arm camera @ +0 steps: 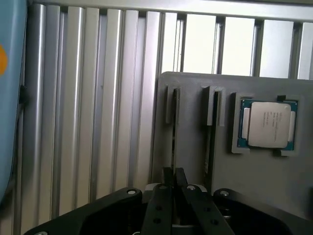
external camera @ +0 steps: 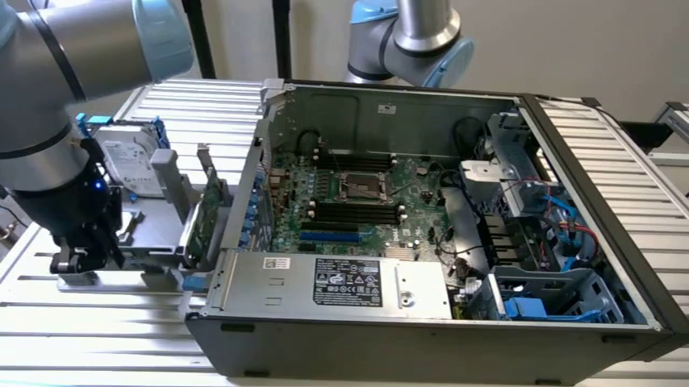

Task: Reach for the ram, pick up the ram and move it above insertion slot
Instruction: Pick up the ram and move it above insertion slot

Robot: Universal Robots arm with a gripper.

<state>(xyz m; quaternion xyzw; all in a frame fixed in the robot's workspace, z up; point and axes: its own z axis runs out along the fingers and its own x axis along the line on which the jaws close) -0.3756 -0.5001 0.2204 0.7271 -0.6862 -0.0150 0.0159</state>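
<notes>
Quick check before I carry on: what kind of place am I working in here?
Probably a robotics lab bench for PC assembly: an open computer case with its motherboard exposed, a slatted aluminium table, and a grey fixture holding a processor.

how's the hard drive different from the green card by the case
The hard drive is a thick silver box with a white label; the green card is a thin board. The hard drive sits farther from the computer case; the green card stands beside it. Both sit outside the case.
</notes>
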